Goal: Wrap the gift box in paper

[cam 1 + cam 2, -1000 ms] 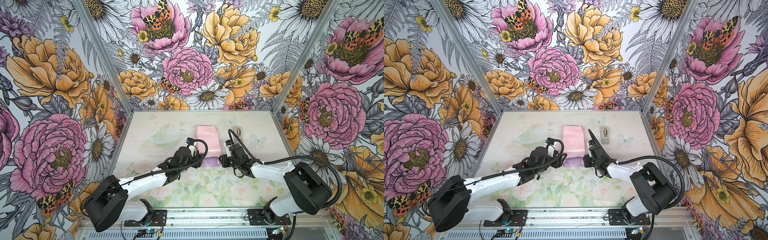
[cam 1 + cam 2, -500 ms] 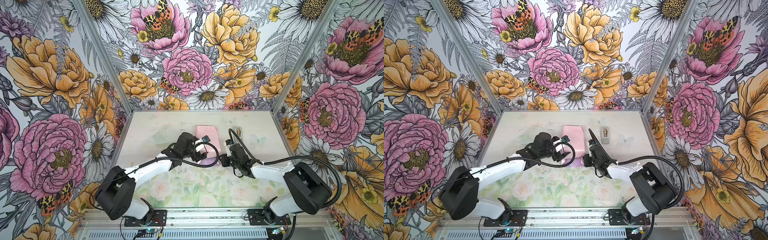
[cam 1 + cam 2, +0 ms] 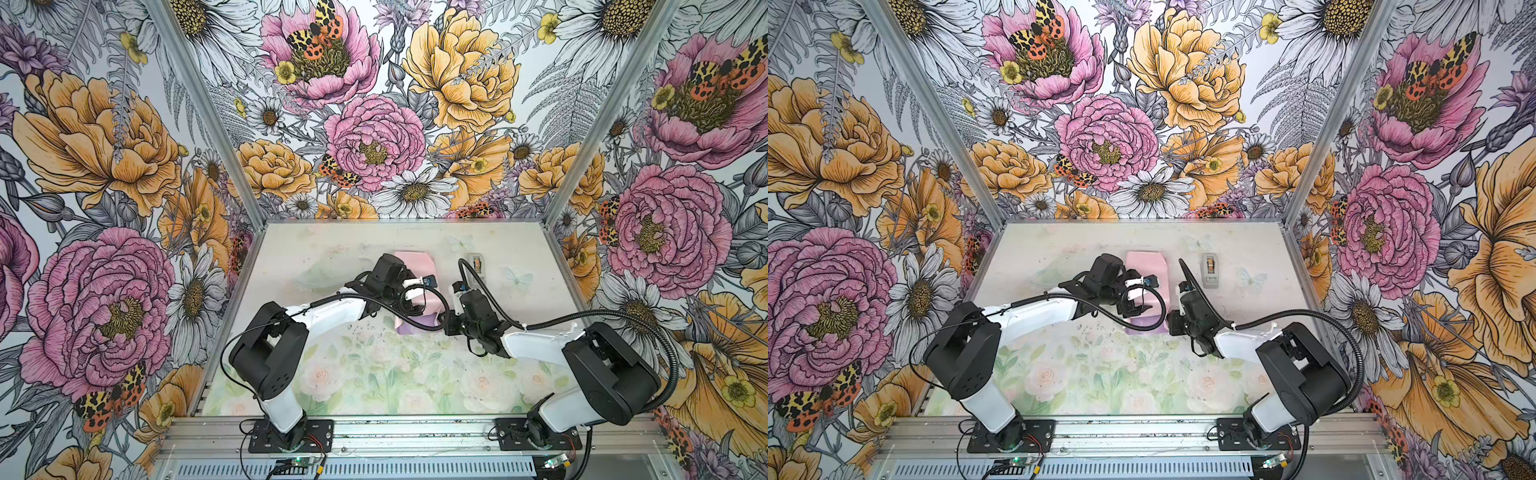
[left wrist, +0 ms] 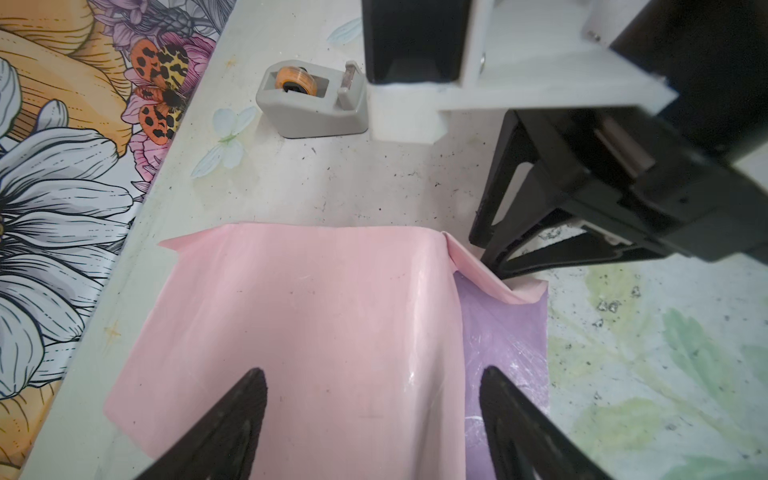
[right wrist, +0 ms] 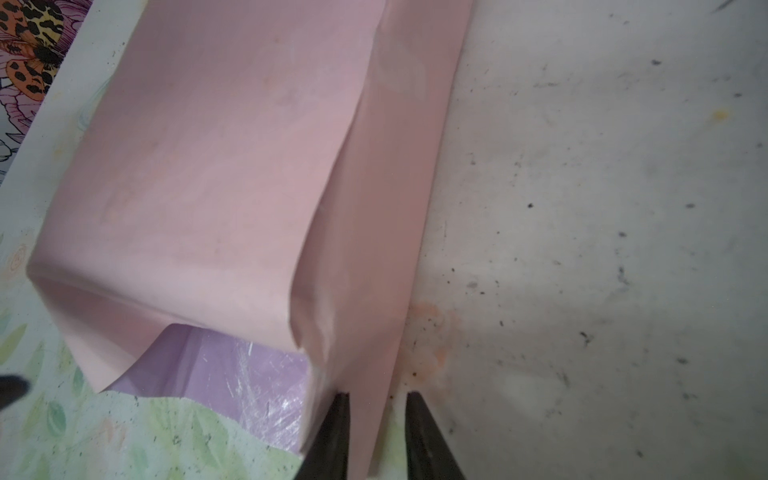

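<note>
1. The paper [image 3: 417,262] is laid on the table [image 3: 332,245], in the middle and toward the back. It is folded over into a raised, squared bundle with the pale pink face turned outward.
2. At the near end of the bundle the lilac face is seen lying flat on the table. A pink flap is curled over it there.
3. The gift box cannot be made out in any view; whatever lies under the fold is covered by the paper.
4. The left end effector [image 4: 372,370] is held just above the top of the bundle. Its jaws are spread wide and nothing is gripped. One finger is seen over the pink top and the other near the line where pink meets lilac.
5. The right end effector [image 5: 376,395] is set at the near right corner of the bundle. Its jaws are drawn in narrow, and an upright fold of the paper is beside its fingers, not gripped.
6. A grey tape dispenser [image 4: 311,108] with an orange roll is stood on the table beyond the far right corner of the bundle. It is kept apart from the paper.
7. In both top views the bundle is seen between the two arms.
</note>
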Tool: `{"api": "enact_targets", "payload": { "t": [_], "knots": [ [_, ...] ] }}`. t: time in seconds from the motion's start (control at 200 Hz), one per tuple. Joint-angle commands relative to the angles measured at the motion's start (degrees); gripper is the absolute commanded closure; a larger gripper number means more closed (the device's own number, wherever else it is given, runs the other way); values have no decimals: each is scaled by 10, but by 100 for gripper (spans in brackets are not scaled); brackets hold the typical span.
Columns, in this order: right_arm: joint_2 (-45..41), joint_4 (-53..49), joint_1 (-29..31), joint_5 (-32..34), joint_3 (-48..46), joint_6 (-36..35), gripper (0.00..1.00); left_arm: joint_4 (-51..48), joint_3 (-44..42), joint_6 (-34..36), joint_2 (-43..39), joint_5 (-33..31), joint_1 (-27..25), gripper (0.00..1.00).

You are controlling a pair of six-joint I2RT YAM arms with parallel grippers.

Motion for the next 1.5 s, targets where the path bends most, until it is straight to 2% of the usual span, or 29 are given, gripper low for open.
{"api": "enact_targets", "payload": {
  "t": [0.0, 0.36, 0.65, 1.036, 1.496],
  "knots": [
    [-6, 19, -4, 0, -5, 3, 74, -13, 15, 15, 13, 0, 7, 18],
    [-29, 49, -10, -14, -30, 5, 75, 3, 14, 14, 48, -38, 7, 27],
    [-56, 83, -42, -25, -71, 19, 77, 15, -2, 16, 56, -57, 7, 35],
    [-17, 133, -44, -29, -57, 24, 86, 19, -11, 7, 50, -67, 3, 36],
    [11, 186, 8, -19, -48, 17, 90, 22, -11, 2, 47, -66, 2, 36]
  ]
}}
